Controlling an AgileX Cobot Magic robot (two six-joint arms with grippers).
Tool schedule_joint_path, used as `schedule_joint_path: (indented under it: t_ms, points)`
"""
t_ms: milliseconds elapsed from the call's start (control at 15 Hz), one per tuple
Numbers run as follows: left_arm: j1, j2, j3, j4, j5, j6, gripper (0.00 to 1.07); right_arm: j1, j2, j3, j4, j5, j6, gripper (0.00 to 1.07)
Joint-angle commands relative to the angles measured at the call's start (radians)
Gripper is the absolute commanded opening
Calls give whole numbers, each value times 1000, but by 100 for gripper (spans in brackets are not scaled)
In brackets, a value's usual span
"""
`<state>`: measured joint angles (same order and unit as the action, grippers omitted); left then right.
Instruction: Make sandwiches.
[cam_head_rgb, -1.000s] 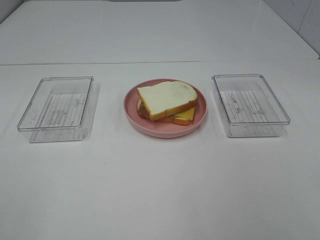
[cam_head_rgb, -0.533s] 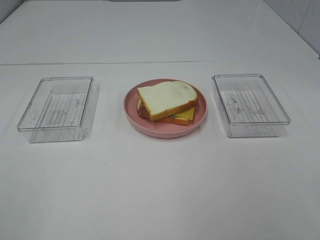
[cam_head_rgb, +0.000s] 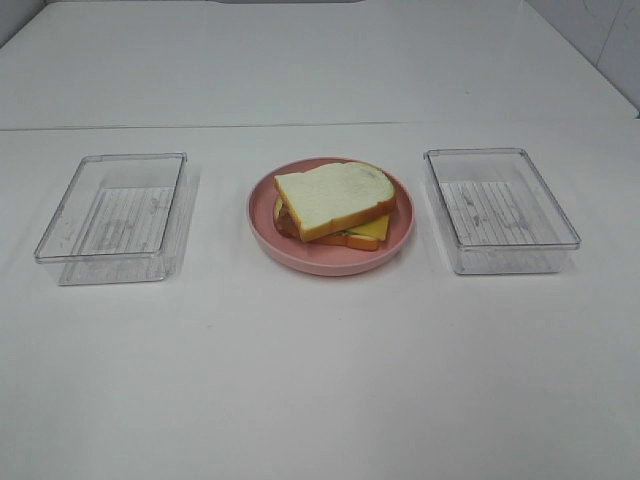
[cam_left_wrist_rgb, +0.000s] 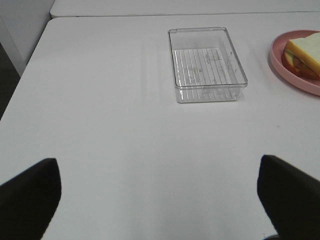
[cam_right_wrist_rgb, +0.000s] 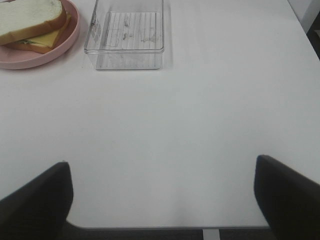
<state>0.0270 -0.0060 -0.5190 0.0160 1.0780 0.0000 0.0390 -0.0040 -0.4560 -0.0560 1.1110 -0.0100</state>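
Though crowded by nothing, carries one white bench (cam_head_rgb: 320, 380), two clear trays (cam_head_rgb: 112, 217) (cam_head_rgb: 500, 208), one pink plate (cam_head_rgb: 330, 255), one sandwich (cam_head_rgb: 335, 200) on it. Well apart: left gripper (cam_left_wrist_rgb: 160, 195), right gripper (cam_right_wrist_rgb: 162, 195), both spread wide, holding nothing.

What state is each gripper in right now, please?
Left gripper: open, holding nothing, over bare table.
Right gripper: open, holding nothing, over bare table.
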Motion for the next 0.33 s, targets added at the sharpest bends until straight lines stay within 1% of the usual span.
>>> schedule_joint_path:
  t_ms: [67,333]
  points:
    - [3,-10,3,0,-9,0,102,-3,-30,4,6,-9,-8,96]
    - [3,-10,3,0,-9,0,102,-3,-30,4,6,-9,-8,96]
